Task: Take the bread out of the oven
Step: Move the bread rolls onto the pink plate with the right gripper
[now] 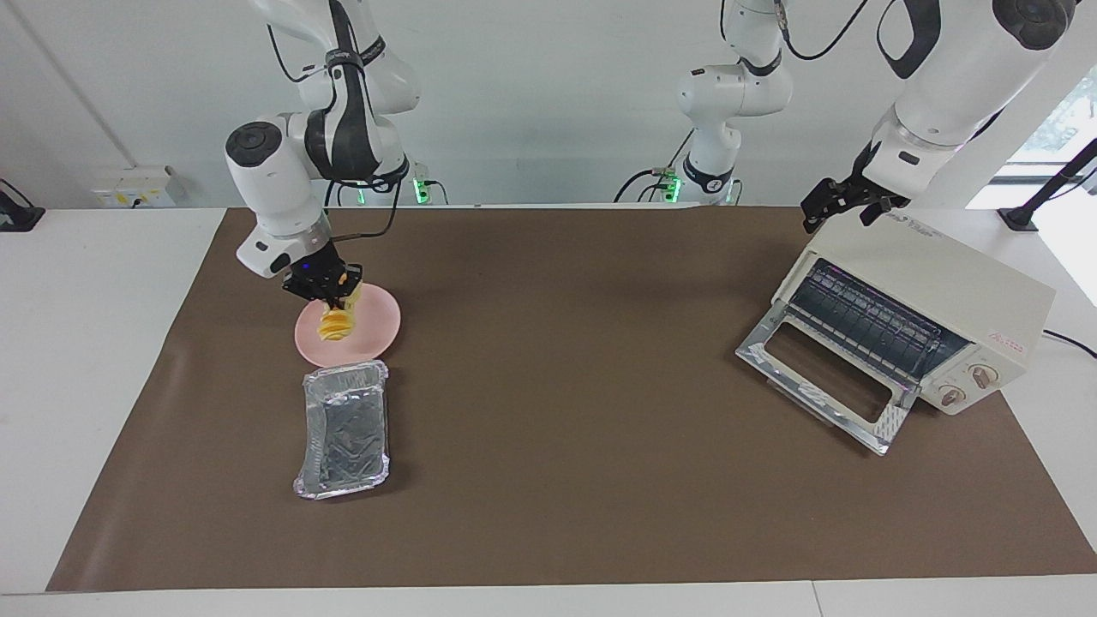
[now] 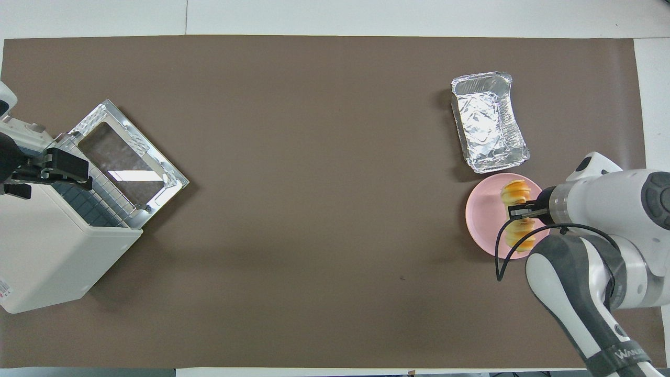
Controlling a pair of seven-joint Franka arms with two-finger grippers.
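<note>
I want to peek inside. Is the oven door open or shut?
Open. The oven has its glass door dropped flat onto the mat, and the wire rack inside shows, with no bread on it.

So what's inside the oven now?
The oven has its door down, and only the wire rack shows inside. The bread is in the right gripper, above the pink plate. The oven's deeper interior is hidden.
</note>
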